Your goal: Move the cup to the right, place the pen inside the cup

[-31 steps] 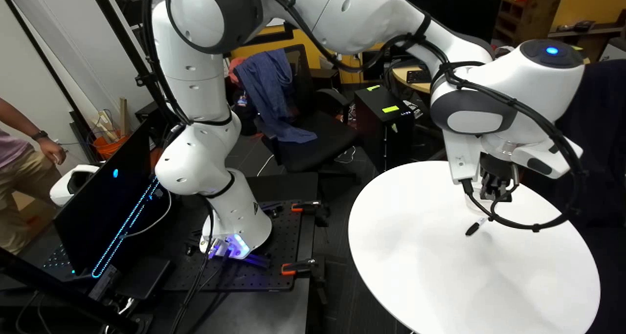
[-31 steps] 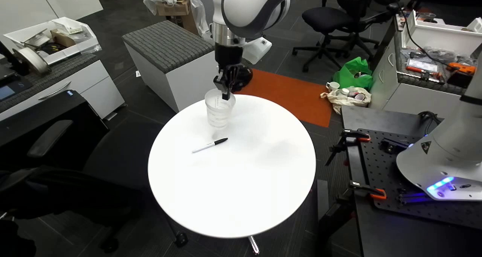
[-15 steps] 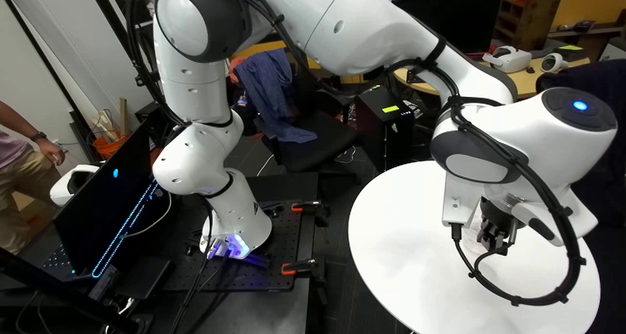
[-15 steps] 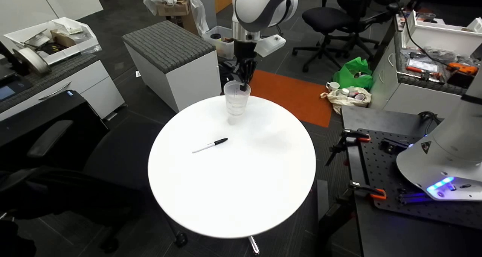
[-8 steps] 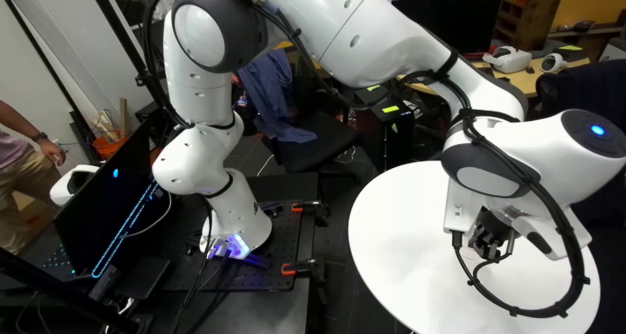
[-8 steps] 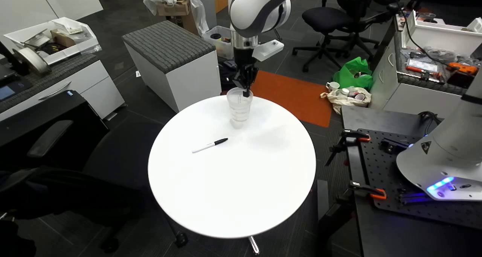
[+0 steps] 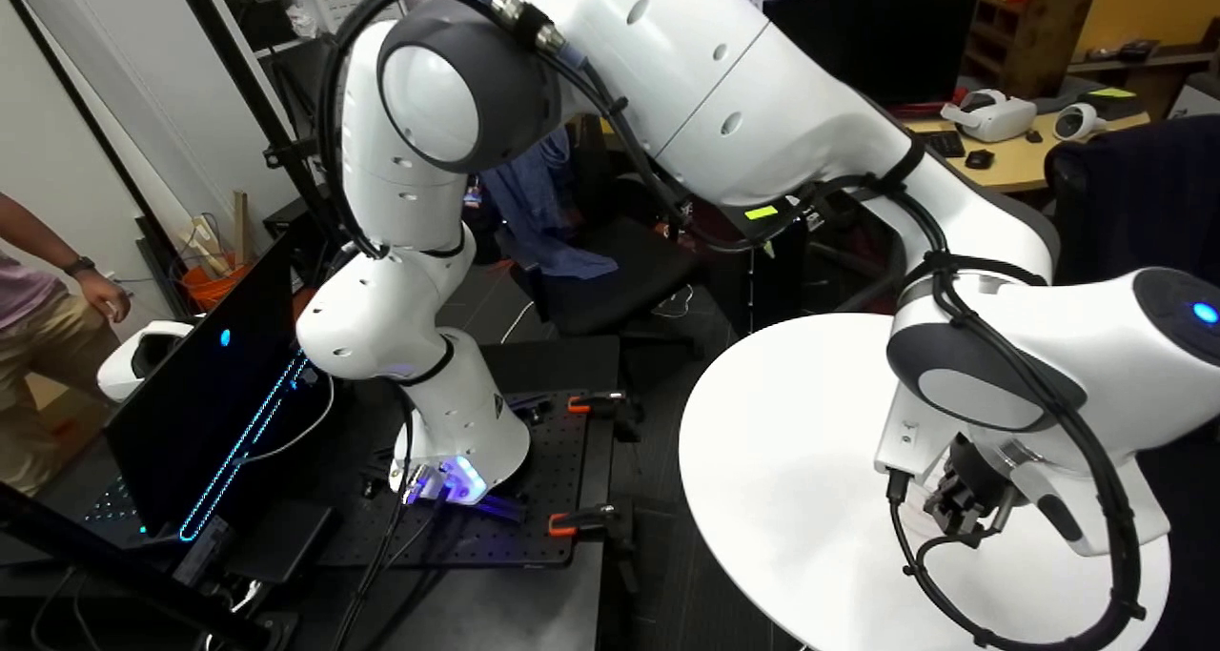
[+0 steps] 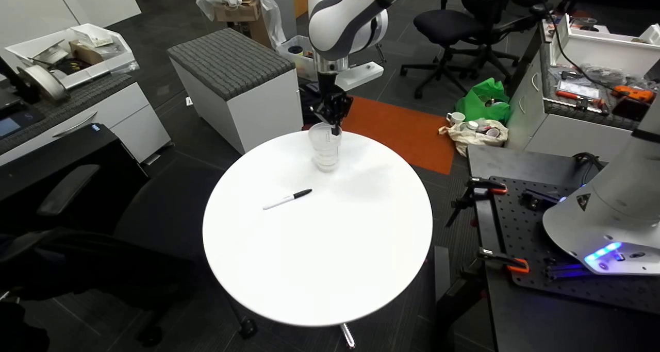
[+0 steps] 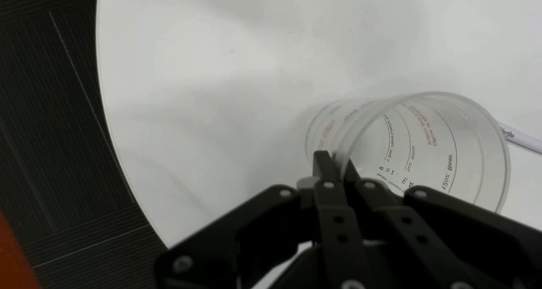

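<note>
The clear cup [image 8: 325, 148] stands upright at the far part of the round white table [image 8: 330, 259], its base on or just above the surface. My gripper [image 9: 335, 161] is shut on the cup's wall at the rim, one finger outside and one inside. In the wrist view the cup [image 9: 440, 132] shows its open mouth and printed lines. In an exterior view the gripper [image 7: 956, 522] mostly hides the cup. The pen [image 8: 287, 199], white with a black cap, lies on the table left of and nearer than the cup. Part of the pen [image 9: 525, 141] shows beyond the cup.
The table's edge [image 8: 384, 148] runs close behind the cup. A grey-topped cabinet [image 8: 232, 58] stands behind the table, and a dark chair [image 8: 154, 202] stands beside it. The robot's base sits on a black bench [image 8: 515, 300]. A cable loop [image 7: 1125, 537] hangs from the wrist.
My gripper has carried the cup away from the pen, to the right in an exterior view. In the last half second the cup has shifted slightly left and come down toward the table.
</note>
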Robot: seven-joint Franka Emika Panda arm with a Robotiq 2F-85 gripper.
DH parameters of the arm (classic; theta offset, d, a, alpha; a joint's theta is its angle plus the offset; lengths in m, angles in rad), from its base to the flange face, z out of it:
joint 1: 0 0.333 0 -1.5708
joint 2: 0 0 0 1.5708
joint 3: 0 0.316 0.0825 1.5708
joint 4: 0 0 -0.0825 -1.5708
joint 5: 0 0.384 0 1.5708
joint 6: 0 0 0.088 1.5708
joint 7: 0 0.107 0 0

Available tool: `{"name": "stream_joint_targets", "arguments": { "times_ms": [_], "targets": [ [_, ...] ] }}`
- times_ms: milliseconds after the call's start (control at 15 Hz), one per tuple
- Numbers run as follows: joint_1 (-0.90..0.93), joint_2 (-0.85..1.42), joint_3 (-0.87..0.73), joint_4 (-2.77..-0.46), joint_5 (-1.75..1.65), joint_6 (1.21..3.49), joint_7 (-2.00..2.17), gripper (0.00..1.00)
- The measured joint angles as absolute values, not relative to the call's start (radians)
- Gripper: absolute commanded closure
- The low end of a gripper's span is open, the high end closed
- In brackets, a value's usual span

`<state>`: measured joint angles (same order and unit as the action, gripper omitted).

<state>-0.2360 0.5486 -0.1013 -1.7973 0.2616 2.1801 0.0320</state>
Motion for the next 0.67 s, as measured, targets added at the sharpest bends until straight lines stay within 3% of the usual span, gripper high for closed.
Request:
{"name": "stream_joint_targets", "arguments": {
  "times_ms": [133,200,333,667],
  "targets": [
    [-0.242,0.571,-0.101,-1.775,0.262,2.177,0.051,0.99],
    [-0.244,0.582,-0.101,-1.765,0.262,2.175,0.060,0.71],
    [-0.247,0.600,-0.101,-1.745,0.262,2.173,0.072,0.64],
    [-0.247,0.624,-0.101,-1.714,0.262,2.171,0.087,0.27]
  ]
}}
